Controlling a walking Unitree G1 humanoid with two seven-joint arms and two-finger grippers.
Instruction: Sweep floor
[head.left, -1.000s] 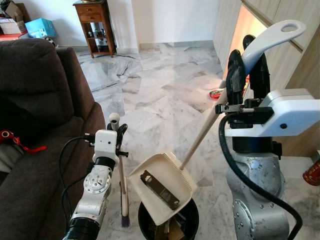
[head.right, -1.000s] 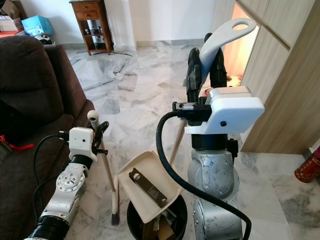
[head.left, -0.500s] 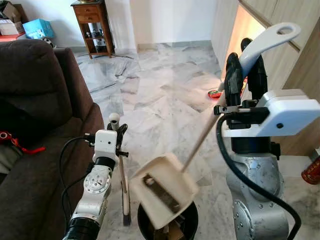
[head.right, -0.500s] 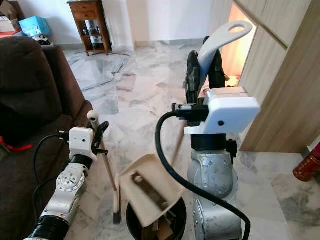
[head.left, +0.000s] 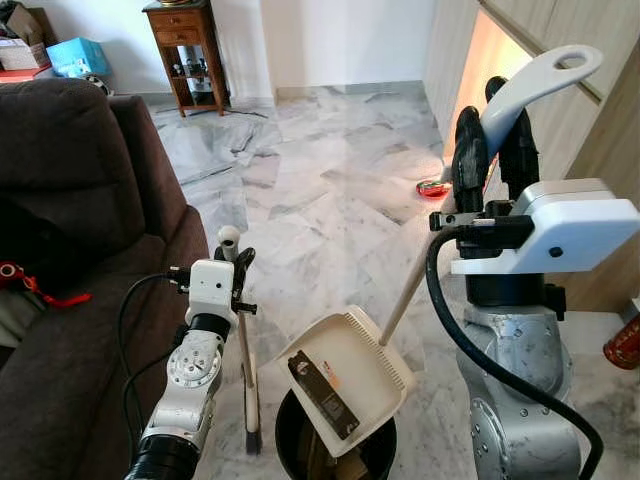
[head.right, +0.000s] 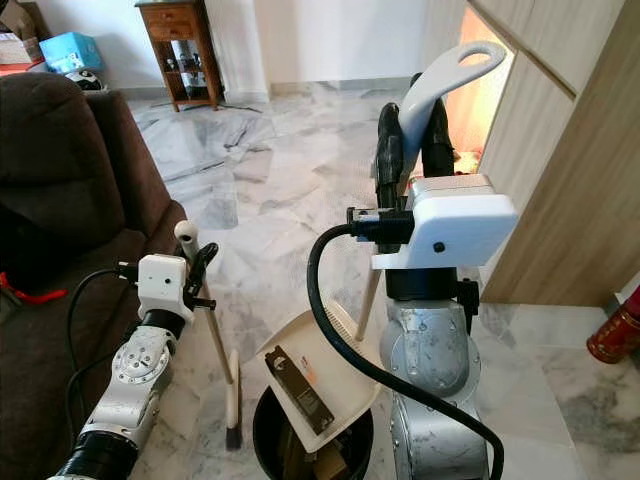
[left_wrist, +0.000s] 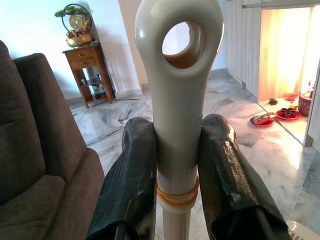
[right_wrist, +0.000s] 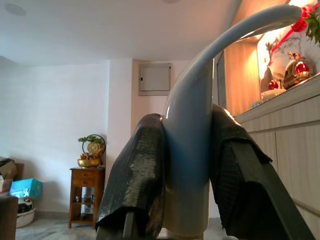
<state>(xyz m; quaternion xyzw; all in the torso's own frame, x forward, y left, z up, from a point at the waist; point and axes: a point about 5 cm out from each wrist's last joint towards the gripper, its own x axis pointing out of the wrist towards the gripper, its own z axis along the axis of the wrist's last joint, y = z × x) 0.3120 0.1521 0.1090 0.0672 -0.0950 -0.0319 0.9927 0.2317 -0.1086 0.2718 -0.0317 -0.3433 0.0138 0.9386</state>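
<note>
Right hand (head.left: 495, 150) clamps the dustpan (head.left: 345, 378) handle (no readable writing), tilting it over the black bin (head.left: 290, 440); left hand (head.left: 232, 262) grips the broom (head.left: 245, 370).

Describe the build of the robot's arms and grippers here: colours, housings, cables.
Both arms are silver metal with round joints. Each wrist carries a white boxy housing fed by a thick black cable. The left gripper and the right gripper each have two long black fingers with a ribbed texture.

Head cameras look down at marble floor (head.left: 330, 190); wrist cameras face forward.
</note>
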